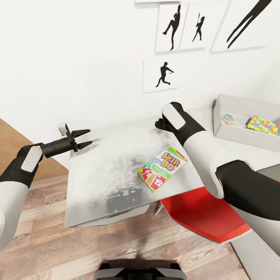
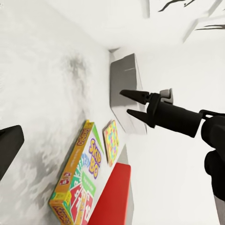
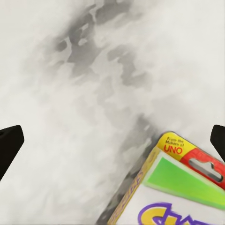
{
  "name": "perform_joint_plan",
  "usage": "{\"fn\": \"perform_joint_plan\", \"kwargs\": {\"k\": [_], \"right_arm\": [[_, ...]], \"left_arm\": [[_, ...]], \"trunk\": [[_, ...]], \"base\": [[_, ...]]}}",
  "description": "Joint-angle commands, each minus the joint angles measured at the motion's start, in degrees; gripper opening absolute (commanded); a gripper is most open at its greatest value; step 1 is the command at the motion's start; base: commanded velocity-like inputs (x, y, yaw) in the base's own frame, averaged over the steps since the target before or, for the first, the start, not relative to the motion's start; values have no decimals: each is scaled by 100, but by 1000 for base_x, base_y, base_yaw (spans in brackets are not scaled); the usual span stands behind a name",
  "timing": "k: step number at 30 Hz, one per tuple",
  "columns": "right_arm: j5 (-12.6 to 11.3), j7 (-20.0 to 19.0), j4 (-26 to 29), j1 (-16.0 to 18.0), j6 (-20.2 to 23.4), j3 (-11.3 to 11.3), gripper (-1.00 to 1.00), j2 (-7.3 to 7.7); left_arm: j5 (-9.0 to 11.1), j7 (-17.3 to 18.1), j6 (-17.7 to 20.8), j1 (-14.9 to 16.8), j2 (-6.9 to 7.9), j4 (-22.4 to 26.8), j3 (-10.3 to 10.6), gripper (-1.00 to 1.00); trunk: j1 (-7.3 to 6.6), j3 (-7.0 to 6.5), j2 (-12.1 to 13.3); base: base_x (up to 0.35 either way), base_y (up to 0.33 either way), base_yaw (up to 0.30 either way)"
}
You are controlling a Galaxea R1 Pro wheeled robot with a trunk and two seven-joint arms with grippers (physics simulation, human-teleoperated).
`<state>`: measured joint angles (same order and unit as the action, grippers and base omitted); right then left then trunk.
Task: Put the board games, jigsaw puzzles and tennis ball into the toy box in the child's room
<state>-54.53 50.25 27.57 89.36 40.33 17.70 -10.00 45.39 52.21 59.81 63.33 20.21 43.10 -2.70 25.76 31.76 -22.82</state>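
Both claws hang open over the desk with nothing in them. Left gripper (image 1: 86, 139), a black two-pronged claw on a black wrist, has its pointed fingers apart over the left edge of the table, touching nothing. In the left wrist view the right gripper (image 2: 132, 103) shows its two tapered fingers spread, empty, in the air above the far side of the desk; in the right wrist view its dark fingertips (image 3: 9, 143) sit wide at either side, with the game box below and between them, untouched.

That flat rectangular board game box (image 1: 162, 168) lies face up on the right near part of the long pale grey-white mottled table (image 1: 105, 171), reading "SKIP-BO" in purple and yellow on an orange-green cover, with red number cards printed on it, one marked "12". Close up, the box's end reads "From the Makers of UNO" (image 3: 174, 146).

Farther right stands the shallow pale grey toy box (image 1: 233, 134) with sloping sides. Inside it lie a thin multicoloured jigsaw puzzle square (image 1: 263, 125) and, beside it to the left, a pale printed item (image 1: 232, 120) too small to read.

A red chair seat (image 1: 202, 216) sits under the table's near right corner, above the wood-plank floor (image 1: 77, 249)
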Motion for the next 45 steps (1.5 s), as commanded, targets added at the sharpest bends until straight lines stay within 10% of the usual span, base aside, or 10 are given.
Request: {"fn": "perform_joint_plan", "kwargs": {"k": [1, 45], "right_arm": [[-22, 43, -4, 7, 34, 16, 100, 0], [-32, 105, -415, -11, 502, -17, 100, 192]], "left_arm": [[-21, 29, 19, 4, 0, -2, -7, 100], [-21, 27, 19, 4, 7, -3, -3, 100]], "trunk": [[3, 15, -10], [3, 146, -10]], "base": [[0, 0, 0], [0, 0, 0]]}}
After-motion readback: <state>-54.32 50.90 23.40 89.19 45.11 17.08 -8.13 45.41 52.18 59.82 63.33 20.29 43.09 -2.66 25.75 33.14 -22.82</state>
